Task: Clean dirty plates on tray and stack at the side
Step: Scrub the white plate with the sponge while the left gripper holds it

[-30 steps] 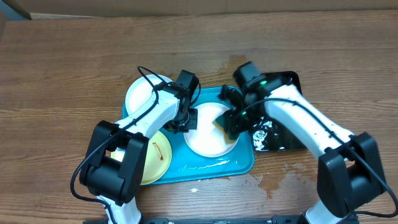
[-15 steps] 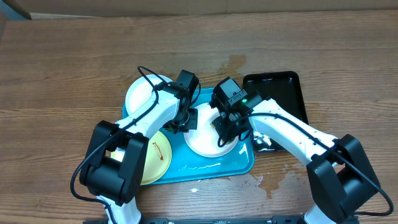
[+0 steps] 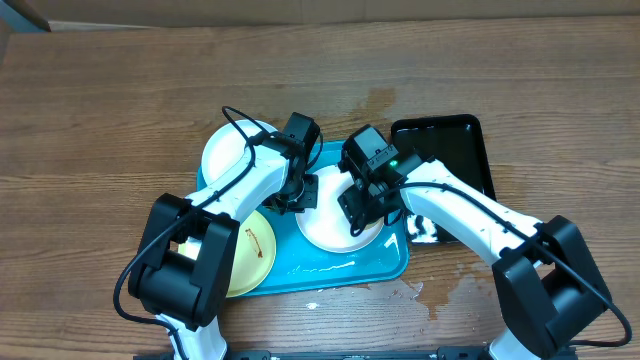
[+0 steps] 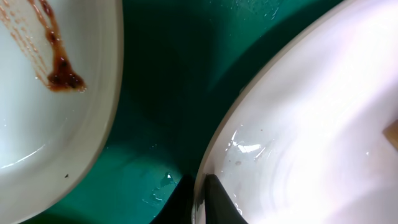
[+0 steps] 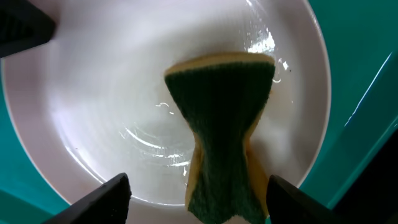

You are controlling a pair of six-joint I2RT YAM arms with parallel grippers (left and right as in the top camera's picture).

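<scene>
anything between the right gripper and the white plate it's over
Only the sponge: it stands on the white plate, between the open fingers of the right gripper. Nothing else visible is in the way.

Tray [image 3: 385,262] at mid-counter [image 3: 120,100], with a smaller tray [image 3: 445,150] just to its right.

The middle plate [image 3: 322,228] lies in the tray's right half. The rear-left plate [image 3: 225,155] sits at the tray's far left corner and the front-left plate [image 3: 258,255] at its near left corner. The front-left and middle plates lie side by side but apart, with bare tray floor between them. The left gripper [image 3: 303,195] is at the middle plate's left rim, one jaw inside it and one outside. The right gripper [image 3: 362,212] hangs over that plate's right part, where a sponge [image 5: 221,137] stands on the plate between its jaws.
</scene>
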